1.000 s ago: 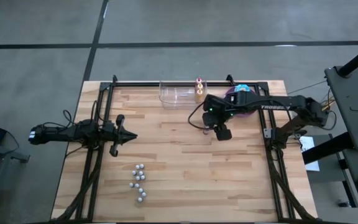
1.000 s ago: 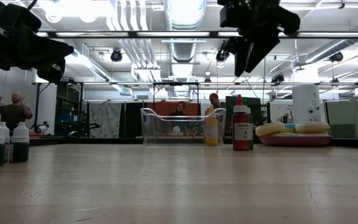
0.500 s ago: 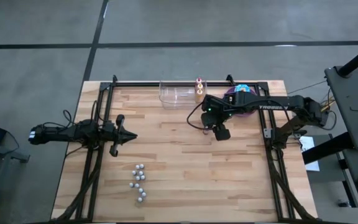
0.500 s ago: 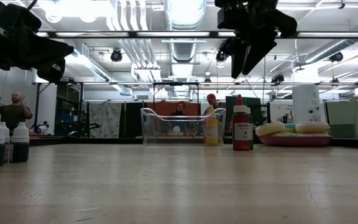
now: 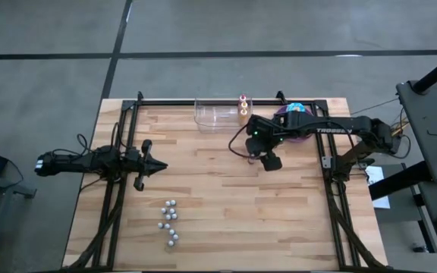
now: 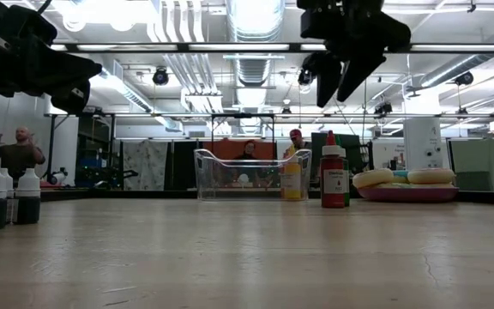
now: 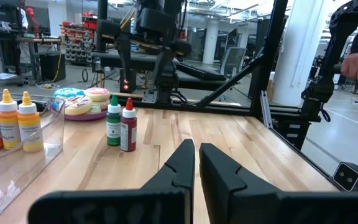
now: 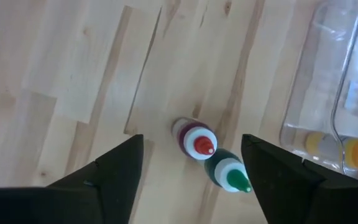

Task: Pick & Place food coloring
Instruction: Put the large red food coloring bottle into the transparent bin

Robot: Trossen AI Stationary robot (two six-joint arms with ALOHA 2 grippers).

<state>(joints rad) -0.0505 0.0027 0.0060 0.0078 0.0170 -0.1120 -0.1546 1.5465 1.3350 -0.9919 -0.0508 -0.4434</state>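
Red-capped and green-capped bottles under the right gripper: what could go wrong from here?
The red-capped bottle and green-capped bottle stand touching, so the open right gripper hovering above them may catch both or tip one when it descends. The clear bin sits close beside them, so a finger could clip its wall. The left gripper waits shut, well away.

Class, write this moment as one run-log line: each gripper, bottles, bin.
right gripper: open, above red bottle and green bottle | left gripper: shut, waiting | clear bin: holds three bottles
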